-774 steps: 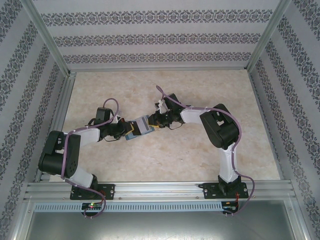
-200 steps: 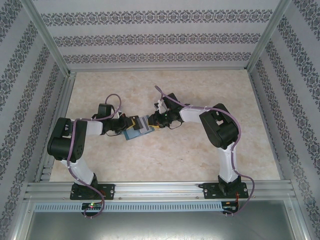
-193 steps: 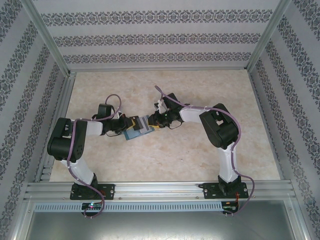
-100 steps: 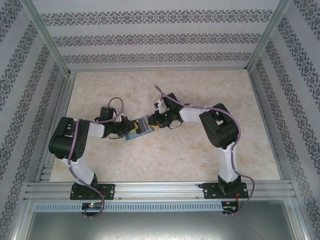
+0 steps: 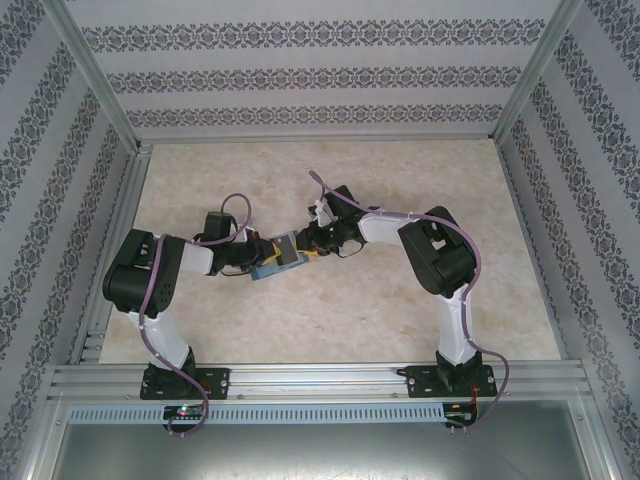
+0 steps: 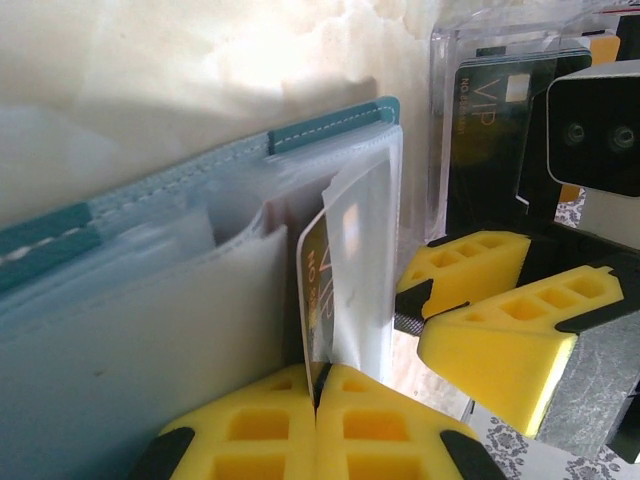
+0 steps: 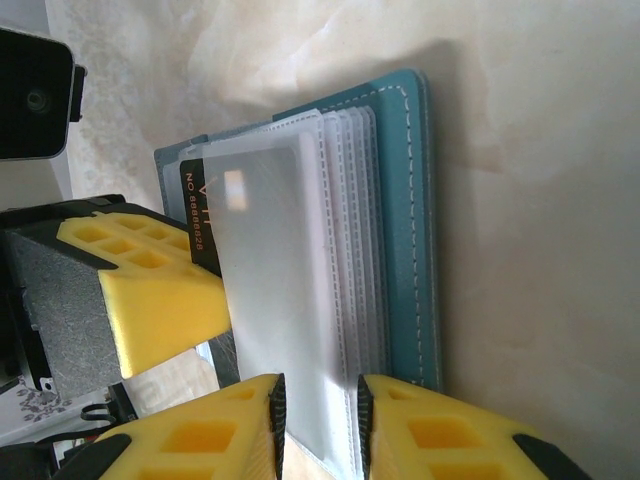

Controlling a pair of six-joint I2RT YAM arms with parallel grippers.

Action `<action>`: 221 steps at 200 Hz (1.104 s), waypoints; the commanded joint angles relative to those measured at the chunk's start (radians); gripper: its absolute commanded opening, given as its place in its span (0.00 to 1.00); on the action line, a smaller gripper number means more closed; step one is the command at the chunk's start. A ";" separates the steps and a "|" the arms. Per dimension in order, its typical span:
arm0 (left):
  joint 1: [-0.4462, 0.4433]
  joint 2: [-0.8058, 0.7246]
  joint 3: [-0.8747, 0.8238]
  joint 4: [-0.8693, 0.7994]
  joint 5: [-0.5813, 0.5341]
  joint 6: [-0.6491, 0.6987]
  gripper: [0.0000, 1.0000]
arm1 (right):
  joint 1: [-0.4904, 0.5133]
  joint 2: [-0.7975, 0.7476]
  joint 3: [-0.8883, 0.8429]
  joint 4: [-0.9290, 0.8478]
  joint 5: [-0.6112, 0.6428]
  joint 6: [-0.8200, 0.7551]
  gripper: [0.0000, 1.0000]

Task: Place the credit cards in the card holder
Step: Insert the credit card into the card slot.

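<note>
Holder (image 5: 272, 266) lies open mid-table, teal cover down. A dark card (image 6: 312, 290) sits partly inside one of its clear sleeves (image 7: 340, 230), pinched by the closed left claw (image 6: 318, 385) at 9 o'clock; the right claw (image 7: 318, 415), at 3 o'clock, is part open at the edge of those sleeves.

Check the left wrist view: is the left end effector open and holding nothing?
No, the left end effector is shut on the edge of a dark card at the card holder.

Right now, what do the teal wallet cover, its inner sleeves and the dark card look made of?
Teal book-like wallet cover: leather or faux leather, matte, white edge stitching. Translucent inner sleeves: soft frosted plastic, seams pressed in. Dark rectangular card: seemingly rigid glossy plastic, printed lettering.
</note>
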 commanded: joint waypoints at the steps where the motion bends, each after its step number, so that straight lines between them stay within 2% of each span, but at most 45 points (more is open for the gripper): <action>1: -0.035 0.056 -0.006 -0.016 -0.072 -0.027 0.00 | 0.021 0.024 0.023 -0.005 -0.009 -0.022 0.29; 19: -0.040 0.067 -0.001 -0.011 -0.070 -0.031 0.00 | 0.024 0.023 0.022 -0.007 -0.011 -0.022 0.29; 33: -0.040 0.066 0.000 -0.023 -0.074 -0.025 0.04 | 0.023 0.022 0.020 -0.008 -0.009 -0.024 0.29; 85: -0.041 -0.008 0.034 -0.208 -0.130 0.075 0.26 | 0.023 0.012 0.016 -0.009 -0.005 -0.026 0.29; 111: -0.040 -0.036 0.063 -0.289 -0.148 0.112 0.33 | 0.023 0.003 0.017 -0.014 -0.003 -0.027 0.29; 185: -0.040 -0.095 0.158 -0.514 -0.215 0.218 0.40 | 0.021 -0.030 0.017 -0.063 0.032 -0.062 0.29; 221: -0.039 -0.130 0.181 -0.574 -0.233 0.238 0.42 | 0.020 -0.042 0.017 -0.074 0.038 -0.070 0.29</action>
